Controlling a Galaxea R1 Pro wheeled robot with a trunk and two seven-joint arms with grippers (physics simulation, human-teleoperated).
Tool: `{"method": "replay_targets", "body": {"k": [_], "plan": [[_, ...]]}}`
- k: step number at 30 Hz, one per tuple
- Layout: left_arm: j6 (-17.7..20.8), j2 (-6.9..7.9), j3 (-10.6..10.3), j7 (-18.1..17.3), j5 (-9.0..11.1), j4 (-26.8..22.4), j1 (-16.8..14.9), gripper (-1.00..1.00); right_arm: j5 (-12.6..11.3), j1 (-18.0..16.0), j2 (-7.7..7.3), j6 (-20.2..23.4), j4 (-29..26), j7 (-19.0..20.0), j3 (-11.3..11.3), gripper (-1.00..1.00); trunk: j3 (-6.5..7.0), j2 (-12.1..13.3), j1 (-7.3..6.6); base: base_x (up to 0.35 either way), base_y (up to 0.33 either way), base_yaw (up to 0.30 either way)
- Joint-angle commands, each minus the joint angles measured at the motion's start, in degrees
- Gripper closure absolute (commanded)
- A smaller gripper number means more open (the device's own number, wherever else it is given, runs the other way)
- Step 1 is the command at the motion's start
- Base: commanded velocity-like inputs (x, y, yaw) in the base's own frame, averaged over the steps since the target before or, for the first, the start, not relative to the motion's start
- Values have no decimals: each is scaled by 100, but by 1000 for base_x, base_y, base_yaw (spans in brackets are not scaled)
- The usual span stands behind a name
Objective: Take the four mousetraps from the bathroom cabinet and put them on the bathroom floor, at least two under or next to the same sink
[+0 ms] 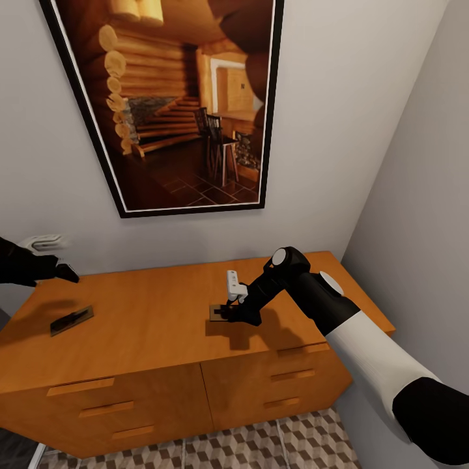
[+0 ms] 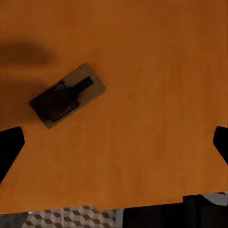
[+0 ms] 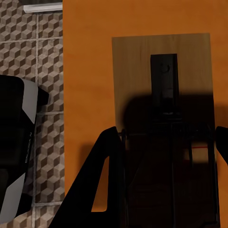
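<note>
Mousetrap [image 3: 164, 95] lengthwise along right hand [image 3: 166, 156], on cabinet [image 3: 88, 95]

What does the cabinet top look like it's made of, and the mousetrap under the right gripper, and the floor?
Cabinet: orange-brown wood with a smooth satin finish and faint grain, possibly veneer. Mousetrap: a pale, matte wooden base with visible grain, carrying dark parts that look like metal, though shadow hides detail. Floor: looks like ceramic tile, a printed cube pattern with pale grout lines.
</note>
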Motion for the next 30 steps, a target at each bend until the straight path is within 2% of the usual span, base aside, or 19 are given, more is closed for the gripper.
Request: {"method": "replay_targets", "body": {"k": [1,3,6,9,15,30], "plan": [[-20,56,-29,50,63,-5,-30,-100,25,-6,3,75,-3,41,1,100,-8,-6,1,0,0,0],[-20,127,6,50,63,-4,-30,-100,23,-6,3,75,4,38,1,100,-8,-6,1,0,0,0],[-20,240,200,50,63,0,-30,-100,18,-6,-2,75,13,29,-2,100,-8,-6,1,0,0,0],[-20,290,283,50,63,6,-30,-100,14,-6,-4,75,19,19,-12,100,-8,-6,1,0,0,0],[-28,299,319,49,63,15,-30,-100,22,-6,2,83,10,7,-27,100,-8,-6,1,0,0,47],[-37,229,315,41,63,39,7,-100,23,-6,3,84,-10,-97,-43,100,-8,-6,1,0,0,228]]}}
